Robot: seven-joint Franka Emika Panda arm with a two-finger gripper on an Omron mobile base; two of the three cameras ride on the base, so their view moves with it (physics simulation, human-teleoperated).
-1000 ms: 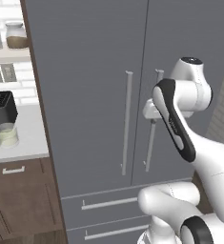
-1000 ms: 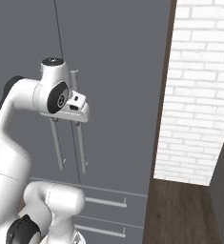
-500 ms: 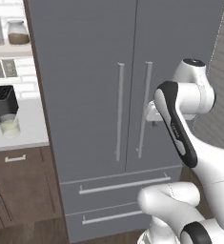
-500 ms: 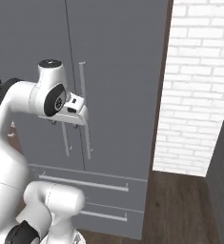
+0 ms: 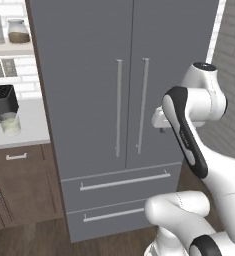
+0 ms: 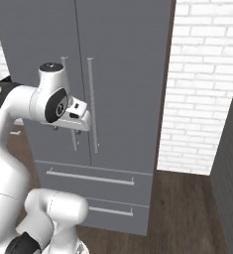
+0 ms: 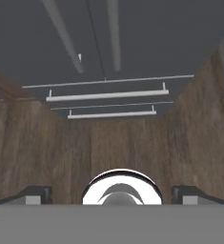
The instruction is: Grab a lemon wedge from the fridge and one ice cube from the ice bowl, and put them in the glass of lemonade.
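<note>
I stand in front of the fridge [image 5: 124, 100] with both of its upper doors shut, so the lemon wedge is hidden somewhere inside and I cannot say on which shelf. My gripper [image 7: 111, 193] hangs empty with its jaws spread wide, pointing down at the wood floor [image 7: 132, 143] just in front of the fridge's two lower drawers [image 7: 108, 102]; in the hand view the two long door handles [image 7: 114, 33] run away toward the top edge.

The step in hand, as I judge it, is to open a door. To do that well I should lift and turn my hand so the jaws face the door, then line them up across one handle [image 5: 143, 105] rather than along it. The two handles sit just beside each other by the centre seam, so I must take care to close on one bar and not wedge a finger between both. The right-hand one lies nearer my wrist in the left base view. A grip near mid-height should give a steady pull, and I should swing out in an arc about the hinge rather than drag straight back.

The glass of lemonade [image 5: 10, 124] waits on the bench [image 5: 31, 122] to the left, just in front of the black toaster [image 5: 2, 101]. The ice bowl I cannot make out from here.
</note>
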